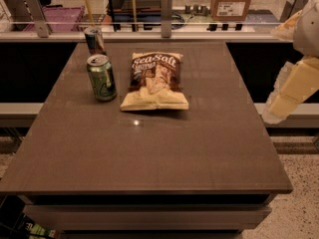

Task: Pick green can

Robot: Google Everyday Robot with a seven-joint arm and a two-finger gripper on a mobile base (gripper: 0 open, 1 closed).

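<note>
The green can (101, 77) stands upright on the left part of the brown table (149, 153), with pale label markings and a silver top with a pull tab. A slimmer blue-and-silver can (94, 40) stands just behind it. My arm comes in at the right edge, beyond the table's right side. Its pale lower end, the gripper (274, 111), hangs far to the right of the green can and holds nothing that I can see.
A Sea Salt chip bag (155, 81) lies flat just right of the green can. A glass rail with metal posts (166, 9) runs along the table's far edge. Cardboard boxes (230, 3) and a crate lie beyond it.
</note>
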